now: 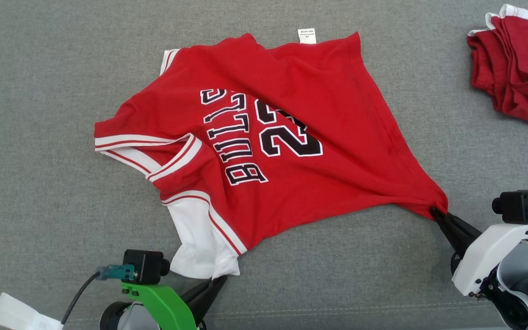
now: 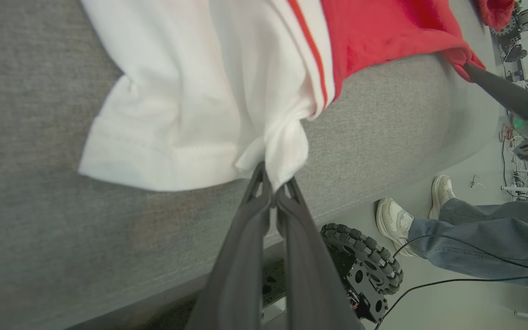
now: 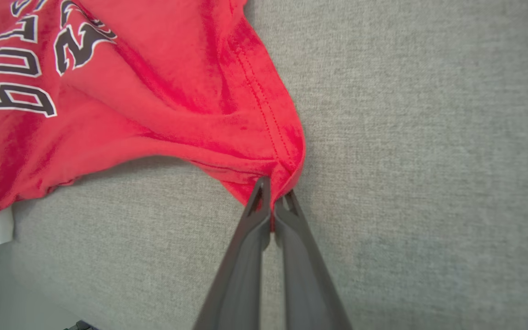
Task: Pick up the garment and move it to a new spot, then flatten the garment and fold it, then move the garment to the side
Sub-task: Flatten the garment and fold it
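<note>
Item: garment [image 1: 291, 91], a red jersey with white trim and black lettering; lay rumpled on the grey fabric surface [image 1: 39, 91], ahead of both pairs of jaws and stretched between them.
Left jaws: pinched shut on the garment's white corner [image 2: 273, 160]; cloth bunched at their tips.
Right jaws: pinched shut on a red hem corner [image 3: 282, 178]; fabric pulled taut away from that point.
Also noted: folded red clothing [image 1: 516, 68], well beyond the right jaws and apart from the garment; a person's pale shoes [image 2: 394, 220], off the surface, back beside the left jaws.
</note>
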Tool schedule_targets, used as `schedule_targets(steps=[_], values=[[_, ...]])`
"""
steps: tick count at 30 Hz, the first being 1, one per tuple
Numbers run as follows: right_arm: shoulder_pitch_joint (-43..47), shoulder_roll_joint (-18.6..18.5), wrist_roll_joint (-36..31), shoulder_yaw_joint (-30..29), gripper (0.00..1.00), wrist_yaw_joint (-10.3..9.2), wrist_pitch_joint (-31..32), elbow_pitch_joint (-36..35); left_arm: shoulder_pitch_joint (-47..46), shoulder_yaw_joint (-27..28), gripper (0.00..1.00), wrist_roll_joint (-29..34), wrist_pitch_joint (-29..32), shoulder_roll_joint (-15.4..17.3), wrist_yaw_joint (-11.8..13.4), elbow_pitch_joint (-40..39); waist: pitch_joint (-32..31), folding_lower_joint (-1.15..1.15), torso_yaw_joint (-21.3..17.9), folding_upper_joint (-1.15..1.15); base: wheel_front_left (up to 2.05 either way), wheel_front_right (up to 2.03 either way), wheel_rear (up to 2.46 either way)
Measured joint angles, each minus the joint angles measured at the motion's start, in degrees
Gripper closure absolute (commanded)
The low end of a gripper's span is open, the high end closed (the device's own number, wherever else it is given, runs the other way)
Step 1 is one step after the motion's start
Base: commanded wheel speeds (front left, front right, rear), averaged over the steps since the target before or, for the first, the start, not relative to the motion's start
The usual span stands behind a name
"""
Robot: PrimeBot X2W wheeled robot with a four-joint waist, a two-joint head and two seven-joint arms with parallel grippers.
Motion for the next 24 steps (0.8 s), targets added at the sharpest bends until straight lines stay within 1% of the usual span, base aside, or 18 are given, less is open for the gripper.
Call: schedule_targets(steps=[1, 2, 3, 6, 9, 14, 15, 18, 23, 24], values=[[-0.22, -0.11, -0.73, 0.00, 0.60, -0.03, -0.02, 0.03, 0.00, 0.13, 0.35, 0.22, -0.41, -0.02, -0.16, 0.45, 0.00, 0.00, 0.01, 0.00, 0.00, 0.00, 0.00], [-0.43, -0.25, -1.26, 0.07, 0.35, -0.05, -0.08, 0.03, 0.00, 0.36, 0.07, 0.25, -0.97, -0.21, -0.15, 0.83, 0.00, 0.00, 0.03, 0.00, 0.00, 0.00, 0.00], [-0.57, -0.45, -1.76, 0.29, 0.00, -0.05, -0.09, 0.03, 0.00, 0.49, 0.00, 0.34, -1.42, -0.37, -0.16, 0.99, -0.02, 0.00, 0.07, 0.00, 0.00, 0.00, 0.00], [-0.53, -1.37, -3.67, 1.40, 0.00, -0.37, -0.08, 0.11, 0.03, 0.12, 0.00, 0.56, -1.51, -0.93, 0.11, 1.75, -0.23, 0.00, 0.37, 0.00, 0.00, 0.00, 0.00], [-0.43, -2.24, -4.98, 2.22, 0.00, -0.56, 0.18, -0.56, 1.06, 0.40, 0.00, 0.60, -1.52, -0.98, 1.14, 1.85, -0.39, 0.00, 0.78, 0.00, 0.00, 0.00, 0.00], [-0.34, -3.93, -7.08, 3.31, 0.00, -0.65, 1.10, -3.67, 5.14, 1.21, 0.00, -0.52, -1.97, -1.13, 2.18, 0.03, -0.33, 0.00, 0.63, 0.00, 0.00, 0.00, 0.00], [-0.39, -4.08, -7.67, 3.30, 0.00, -1.00, 1.11, -4.30, 5.49, 1.46, 0.00, -0.52, -2.01, -1.04, 2.20, -0.57, -0.25, 0.00, 0.53, 0.00, 0.00, 0.00, 0.00], [-0.37, -4.20, -7.98, 3.04, 0.00, -1.08, 1.60, -5.52, 5.64, 2.63, 0.00, -0.35, -2.07, -0.29, 2.44, -2.53, -0.11, 0.00, 0.34, 0.00, 0.00, 0.00, 0.00], [-0.35, -5.19, -8.09, 2.75, 0.00, -1.31, 3.10, -6.77, 5.15, 4.98, 0.00, 2.70, -2.53, 3.00, 3.20, -5.46, -0.12, 0.00, 0.62, 0.00, 0.00, 0.00, 0.00], [-0.35, -5.19, -8.09, 2.75, 0.00, -1.31, 3.10, -6.77, 5.15, 4.98, 0.00, 2.70, -2.53, 3.00, 3.20, -5.46, -0.12, 0.00, 0.62, 0.00, 0.00, 0.00, 0.00]])
